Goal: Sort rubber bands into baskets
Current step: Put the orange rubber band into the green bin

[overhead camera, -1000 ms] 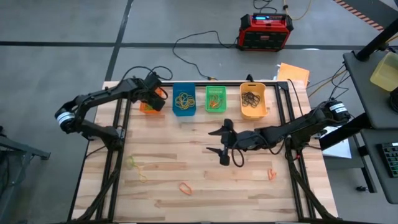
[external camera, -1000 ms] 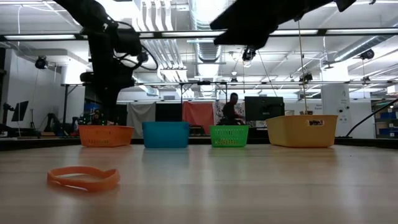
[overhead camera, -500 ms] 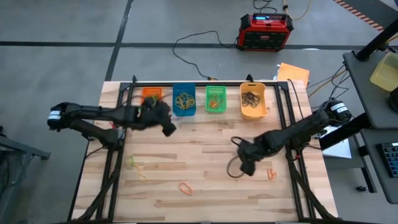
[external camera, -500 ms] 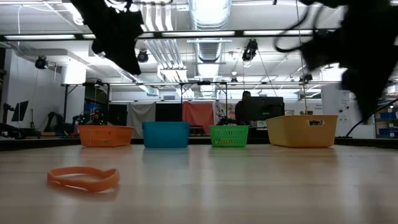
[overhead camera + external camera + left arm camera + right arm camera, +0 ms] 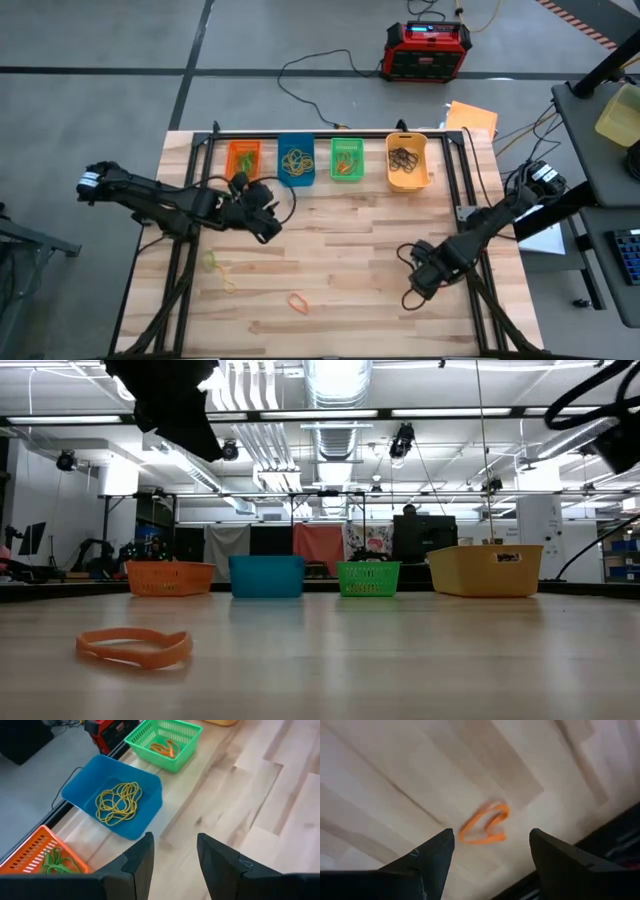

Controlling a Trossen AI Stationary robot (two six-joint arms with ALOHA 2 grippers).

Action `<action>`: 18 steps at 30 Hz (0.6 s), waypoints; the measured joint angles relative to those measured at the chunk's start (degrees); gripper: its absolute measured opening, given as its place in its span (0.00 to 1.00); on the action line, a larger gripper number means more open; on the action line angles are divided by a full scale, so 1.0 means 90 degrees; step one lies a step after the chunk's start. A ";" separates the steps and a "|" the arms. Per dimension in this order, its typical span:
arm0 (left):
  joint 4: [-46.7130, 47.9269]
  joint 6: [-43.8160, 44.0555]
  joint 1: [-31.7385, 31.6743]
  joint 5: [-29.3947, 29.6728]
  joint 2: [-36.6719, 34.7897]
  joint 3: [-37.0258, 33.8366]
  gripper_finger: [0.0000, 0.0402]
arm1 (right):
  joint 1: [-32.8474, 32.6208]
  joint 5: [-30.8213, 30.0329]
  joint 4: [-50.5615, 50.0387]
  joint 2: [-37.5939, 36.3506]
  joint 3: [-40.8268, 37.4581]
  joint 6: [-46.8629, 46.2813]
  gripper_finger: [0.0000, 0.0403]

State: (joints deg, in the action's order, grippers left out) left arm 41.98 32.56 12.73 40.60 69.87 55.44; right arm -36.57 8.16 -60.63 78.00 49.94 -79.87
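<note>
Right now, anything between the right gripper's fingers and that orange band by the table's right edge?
Nothing. In the right wrist view the right gripper is open above the orange band, with only bare wooden table between the fingers and the band.

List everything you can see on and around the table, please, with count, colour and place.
Baskets: four in a row at the table's far edge: orange, blue, green, yellow-orange.
Rubber bands in baskets: green in orange basket, yellow in blue, orange in green, black in yellow-orange.
Loose rubber bands: orange one near the front edge; one green and one yellow front left; orange one under the right claw.
Red-and-black box: one, on the floor behind.
Left claw: open, near the blue basket.
Right claw: open, front right.
</note>
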 joint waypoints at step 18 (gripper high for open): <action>-0.0041 0.0000 0.0124 0.0002 0.0061 -0.0002 0.34 | -0.0437 -0.0087 0.1853 0.0002 -0.1287 -0.1076 0.59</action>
State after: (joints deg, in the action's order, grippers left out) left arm 41.60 32.56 13.85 40.62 70.41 55.42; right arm -40.50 7.38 -43.95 78.02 38.35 -89.55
